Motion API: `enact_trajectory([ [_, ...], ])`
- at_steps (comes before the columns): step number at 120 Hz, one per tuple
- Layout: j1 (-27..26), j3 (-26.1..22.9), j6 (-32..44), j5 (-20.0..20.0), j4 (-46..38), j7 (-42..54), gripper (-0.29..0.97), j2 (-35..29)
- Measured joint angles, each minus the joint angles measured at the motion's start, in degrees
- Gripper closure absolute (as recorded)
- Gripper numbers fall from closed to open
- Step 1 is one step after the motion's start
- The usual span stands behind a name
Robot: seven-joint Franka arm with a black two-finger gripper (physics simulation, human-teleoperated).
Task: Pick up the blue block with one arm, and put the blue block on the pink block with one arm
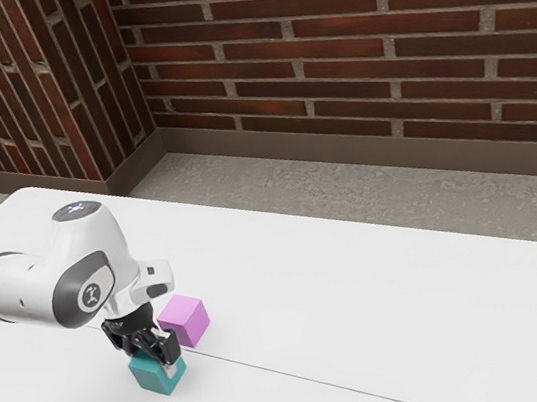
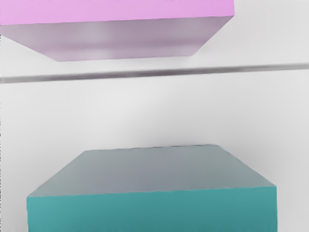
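So the gripper (image 1: 156, 353) is right down on the blue block (image 1: 151, 378) (more teal tbh). The block sits on the white table (image 1: 382, 285) just beside the pink block (image 1: 185, 320), not touching it. From here I honestly can't tell if the gripper is clamped on the block or just open around it. In the wrist view the blue block (image 2: 154, 193) is right under the hand, with the pink block (image 2: 116, 29) just across a thin dark seam (image 2: 193, 71). If this is the grab, I'd squeeze square on opposite faces. Then lift straight up past the pink one's top before moving over, because they're so close that a sideways drag could knock it.
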Motion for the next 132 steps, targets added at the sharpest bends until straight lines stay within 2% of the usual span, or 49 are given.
enact_trajectory([
  [72,0.0,0.0,-0.9,0.8,1.0,-0.9,0.31,-1.9],
  [105,0.0,0.1,-6.8,2.3,5.4,-1.1,0.29,-7.6],
  [132,-0.1,1.0,-12.1,2.4,10.4,-1.1,0.29,-6.2],
])
